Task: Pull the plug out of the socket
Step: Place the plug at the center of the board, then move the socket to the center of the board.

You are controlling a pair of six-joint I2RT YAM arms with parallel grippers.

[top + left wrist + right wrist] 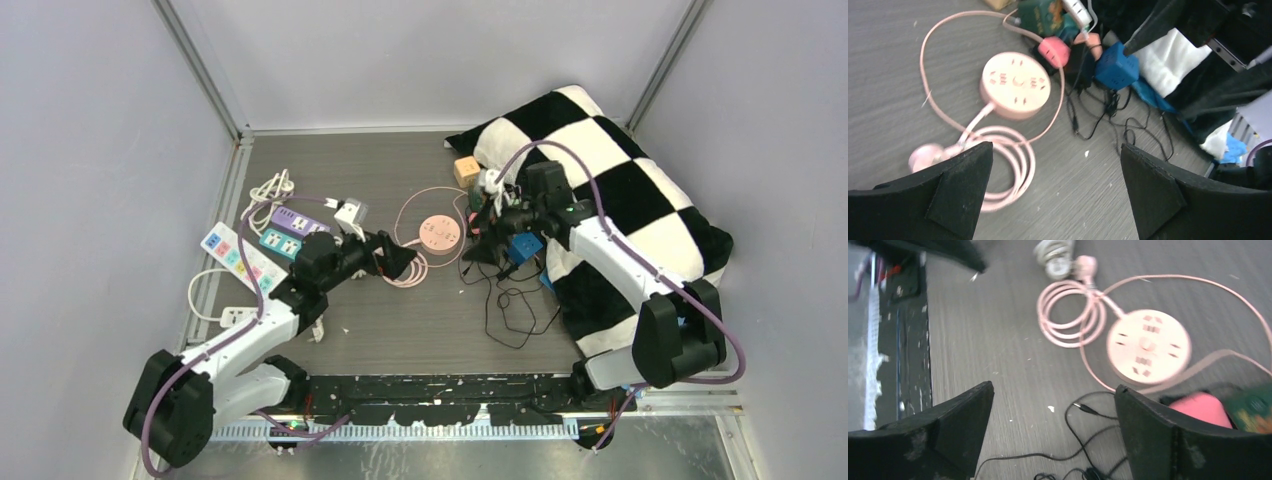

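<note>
Socket (440, 232) lies on the table (400, 330) between the left tool (1054, 146) and right tool (1053, 387), both apart and empty, with black cable (510, 310) and blue cube (523, 246) crowding its right.

The right gripper (1053, 390) hung above the grey table (998, 330), jaws wide apart with nothing between them. Ahead lay the round pink socket (1148, 345), its cord (1073, 315) coiled beside it. A thin black cable (1083, 440) trailed between the fingers, on the table.
</note>
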